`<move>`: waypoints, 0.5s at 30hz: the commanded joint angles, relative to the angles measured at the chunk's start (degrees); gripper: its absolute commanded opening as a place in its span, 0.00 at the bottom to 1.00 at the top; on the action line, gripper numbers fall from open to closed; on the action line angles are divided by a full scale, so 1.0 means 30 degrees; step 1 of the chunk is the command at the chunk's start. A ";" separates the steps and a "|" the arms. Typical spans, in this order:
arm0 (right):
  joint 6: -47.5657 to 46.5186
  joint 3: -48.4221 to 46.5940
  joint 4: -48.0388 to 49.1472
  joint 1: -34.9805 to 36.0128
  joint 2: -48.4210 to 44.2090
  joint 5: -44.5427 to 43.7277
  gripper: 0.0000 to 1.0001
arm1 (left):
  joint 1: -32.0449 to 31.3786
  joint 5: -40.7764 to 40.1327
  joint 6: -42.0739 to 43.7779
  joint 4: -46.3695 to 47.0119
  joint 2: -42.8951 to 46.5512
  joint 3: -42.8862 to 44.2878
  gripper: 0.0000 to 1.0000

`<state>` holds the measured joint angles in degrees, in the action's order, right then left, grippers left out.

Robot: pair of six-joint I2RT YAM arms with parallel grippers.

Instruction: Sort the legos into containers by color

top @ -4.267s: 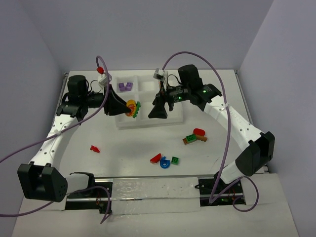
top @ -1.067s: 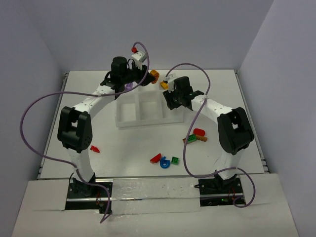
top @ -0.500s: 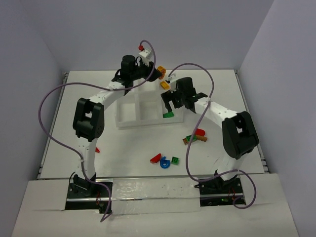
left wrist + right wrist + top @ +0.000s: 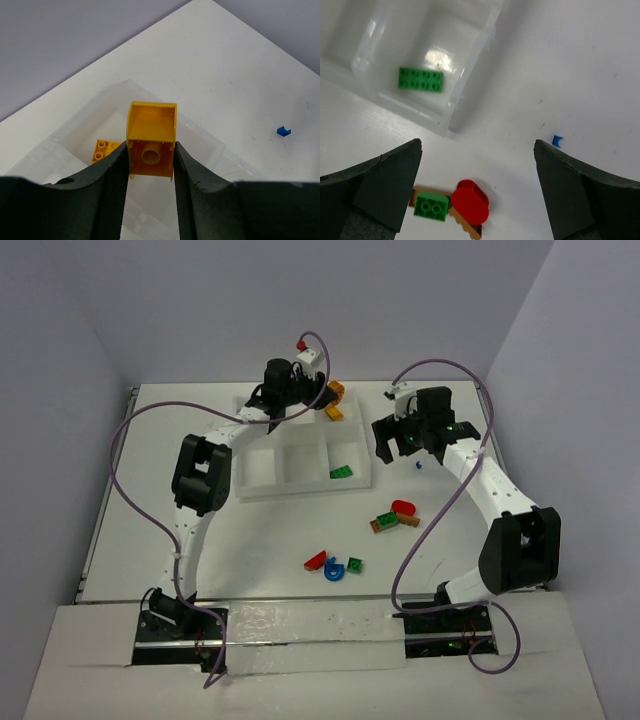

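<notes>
My left gripper (image 4: 326, 396) is shut on a yellow-orange brick (image 4: 151, 145) and holds it above the far right compartment of the white tray (image 4: 290, 492). A second yellow brick (image 4: 104, 149) lies in that compartment. A green brick (image 4: 421, 79) lies in the near right compartment. My right gripper (image 4: 476, 145) is open and empty. It hovers to the right of the tray, over bare table beyond a red curved piece (image 4: 470, 201), a small green brick (image 4: 431, 205) and a brown plate (image 4: 465, 226).
A red curved piece (image 4: 316, 561), a blue piece (image 4: 334, 569) and a green brick (image 4: 354, 564) lie on the table near the front middle. A tiny blue piece (image 4: 417, 464) lies right of the tray. Purple cables loop over both arms.
</notes>
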<state>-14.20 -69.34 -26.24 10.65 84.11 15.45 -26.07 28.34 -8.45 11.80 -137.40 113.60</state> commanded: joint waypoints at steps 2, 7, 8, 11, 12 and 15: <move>-0.3706 -0.1074 -0.4554 -0.0892 0.0070 0.1661 1.00 | -0.0255 -0.0870 0.0435 0.0031 -0.0216 0.1205 0.51; -0.6725 -0.1338 -0.6808 -0.1090 -0.0177 0.2506 0.99 | -0.0275 -0.1037 0.0573 -0.0344 -0.0343 0.2052 0.63; -0.7211 -0.1299 -0.7204 -0.1090 -0.0296 0.2610 0.99 | -0.0275 -0.1005 0.0602 -0.0535 -0.0322 0.2320 0.64; -0.9645 -0.1257 -0.8315 -0.1033 -0.0610 0.3329 0.98 | -0.0277 -0.0807 0.0625 -0.0858 0.0125 0.2708 0.65; -1.0469 -0.1470 -0.8797 -0.0985 -0.0567 0.3508 0.98 | -0.0275 -0.0641 0.0551 -0.0858 0.0567 0.2710 0.66; -1.1800 -0.2171 -1.0335 -0.0179 0.0237 0.3711 0.93 | -0.0150 -0.0215 -0.0106 -0.0910 0.2208 0.2629 0.66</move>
<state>-40.12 -71.36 -49.71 7.77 84.63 23.68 -26.59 26.19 -7.09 9.55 -138.18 118.94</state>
